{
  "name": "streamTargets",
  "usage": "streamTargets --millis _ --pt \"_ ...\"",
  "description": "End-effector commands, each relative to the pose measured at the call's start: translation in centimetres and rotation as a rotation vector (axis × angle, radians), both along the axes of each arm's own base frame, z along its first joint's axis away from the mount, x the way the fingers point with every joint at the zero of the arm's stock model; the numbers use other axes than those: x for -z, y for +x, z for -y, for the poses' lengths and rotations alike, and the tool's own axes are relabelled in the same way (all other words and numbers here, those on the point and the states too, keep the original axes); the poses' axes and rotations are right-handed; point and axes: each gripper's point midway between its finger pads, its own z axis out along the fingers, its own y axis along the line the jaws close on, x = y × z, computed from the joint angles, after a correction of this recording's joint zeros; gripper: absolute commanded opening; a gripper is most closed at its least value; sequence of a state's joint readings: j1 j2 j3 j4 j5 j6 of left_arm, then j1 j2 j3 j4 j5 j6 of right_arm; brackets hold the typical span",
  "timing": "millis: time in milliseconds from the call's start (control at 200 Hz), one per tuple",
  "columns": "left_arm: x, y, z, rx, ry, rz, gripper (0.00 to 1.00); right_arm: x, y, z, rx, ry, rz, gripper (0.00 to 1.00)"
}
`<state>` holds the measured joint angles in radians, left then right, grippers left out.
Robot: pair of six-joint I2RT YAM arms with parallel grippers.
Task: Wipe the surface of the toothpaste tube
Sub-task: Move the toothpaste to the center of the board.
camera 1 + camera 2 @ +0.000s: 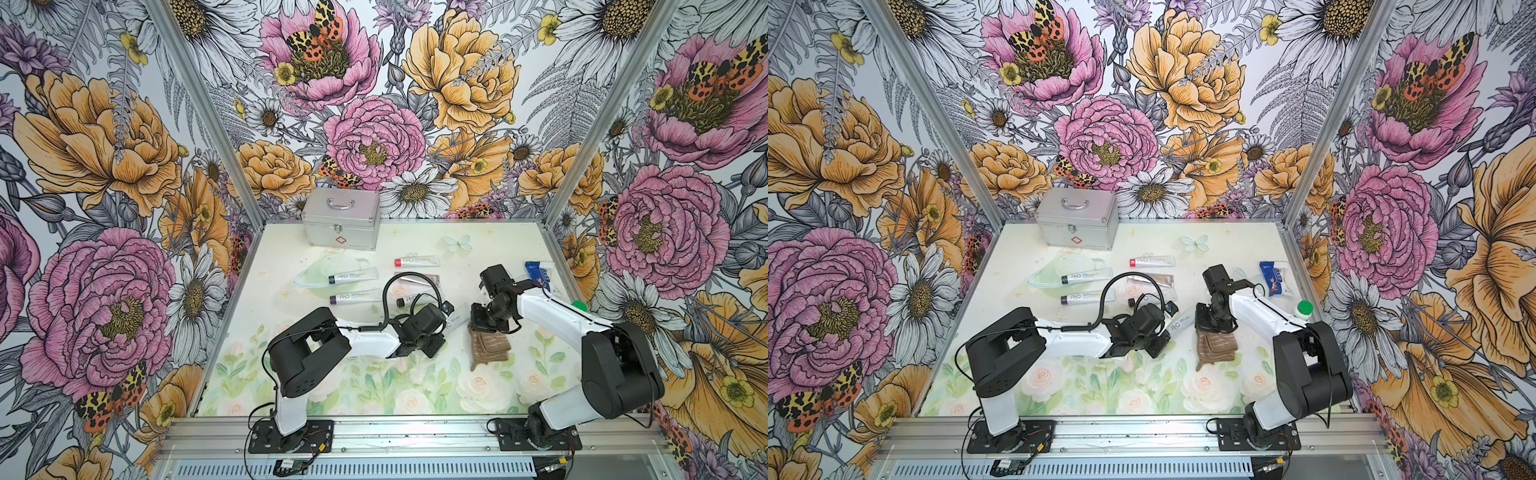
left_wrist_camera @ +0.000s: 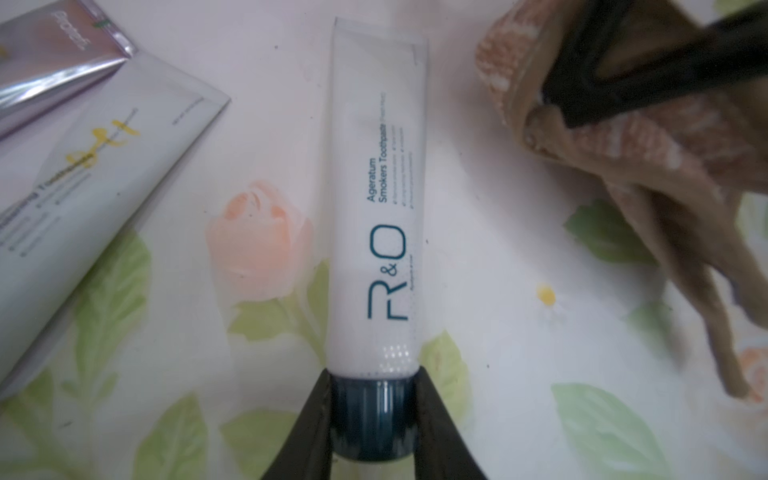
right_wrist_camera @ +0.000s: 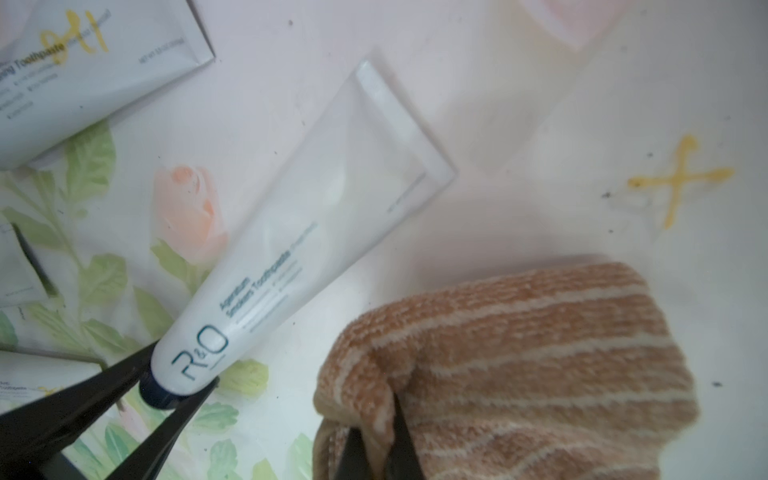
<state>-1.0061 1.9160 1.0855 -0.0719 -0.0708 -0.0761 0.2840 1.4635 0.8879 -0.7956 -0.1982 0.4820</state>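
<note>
Dark cap of toothpaste tube (image 2: 376, 208) clamped by left tool (image 2: 372, 415); right tool (image 3: 376, 453) pinches towel (image 3: 519, 365)

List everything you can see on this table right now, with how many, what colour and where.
held toothpaste tube: one, white with dark blue cap, mid-table
loose toothpaste tubes: five that I can make out, mostly white, one mauve, behind the arms
towel: one, brown with pale stripes, beside the held tube
metal case: one, silver, back edge
clear mask with tubing: one, see-through, in front of the case
packet: one, blue, back right
bottle: one, white with green cap, right edge
left hand: black, shut on the tube's cap
right hand: black, shut on the towel
</note>
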Motion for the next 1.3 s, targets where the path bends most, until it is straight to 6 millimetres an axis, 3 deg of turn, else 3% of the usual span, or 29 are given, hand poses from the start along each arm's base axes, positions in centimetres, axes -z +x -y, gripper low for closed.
streamTargets --millis 0,180,495,836,896,971,1081,1176,1291 --pt "-0.7 1.8 1.8 0.04 -0.011 -0.015 0.25 -0.2 -1.2 1.0 0.032 -0.032 0.012 0.0" --pt "-0.9 4.5 4.4 0.06 -0.033 -0.043 0.26 -1.6 -2.1 0.7 0.05 -0.006 0.052 0.0" --pt "-0.2 6.6 8.8 0.116 -0.107 -0.104 0.28 -2.3 -2.8 0.4 0.052 0.012 0.075 0.0" --pt "-0.1 8.2 10.8 0.118 -0.147 -0.127 0.33 -2.2 -2.8 0.5 0.051 0.003 0.079 0.0" --pt "-0.4 8.5 10.5 0.098 -0.153 -0.131 0.39 -2.2 -2.8 0.5 0.049 0.001 0.077 0.0" --pt "-1.4 9.1 9.6 0.059 -0.174 -0.133 0.56 -2.1 -2.8 0.5 0.046 -0.002 0.075 0.0" --pt "-4.7 10.2 7.3 -0.011 -0.237 -0.098 0.72 -1.9 -2.8 0.4 0.038 -0.008 0.07 0.0" --pt "-7.5 10.9 4.2 -0.079 -0.282 -0.075 0.79 -1.7 -2.8 0.2 0.03 -0.014 0.067 0.0" --pt "-9.3 11.5 0.0 -0.157 -0.281 -0.049 0.81 -1.6 -2.7 -0.1 0.014 -0.021 0.061 0.0"
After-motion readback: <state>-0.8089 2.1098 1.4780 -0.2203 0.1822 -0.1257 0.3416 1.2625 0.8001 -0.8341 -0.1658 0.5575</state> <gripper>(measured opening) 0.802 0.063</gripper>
